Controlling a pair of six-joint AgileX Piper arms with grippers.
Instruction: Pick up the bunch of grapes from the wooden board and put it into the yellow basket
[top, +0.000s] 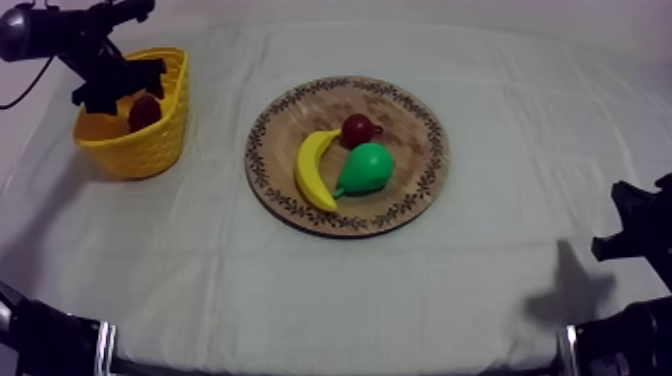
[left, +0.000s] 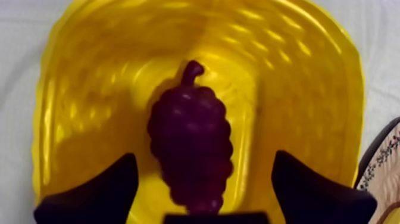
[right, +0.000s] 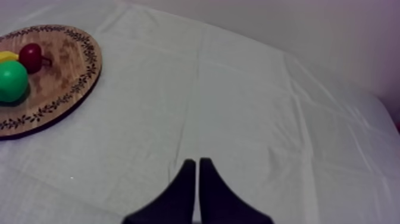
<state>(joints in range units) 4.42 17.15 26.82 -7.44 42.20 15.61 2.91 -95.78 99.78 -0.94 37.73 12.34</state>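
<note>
As spread left jaws are flanking the bunch of grapes (left: 190, 149), a skewed retreat is risking tipping the yellow basket (left: 309, 89); right jaws pressed together.

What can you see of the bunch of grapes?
The bunch of grapes is dark purple, glossy like plastic, a lumpy cluster tapering to one end with a short curved stem at the other. It lies inside the yellow basket, stem pointing away from the left gripper, whose open fingers flank it without touching.
</note>
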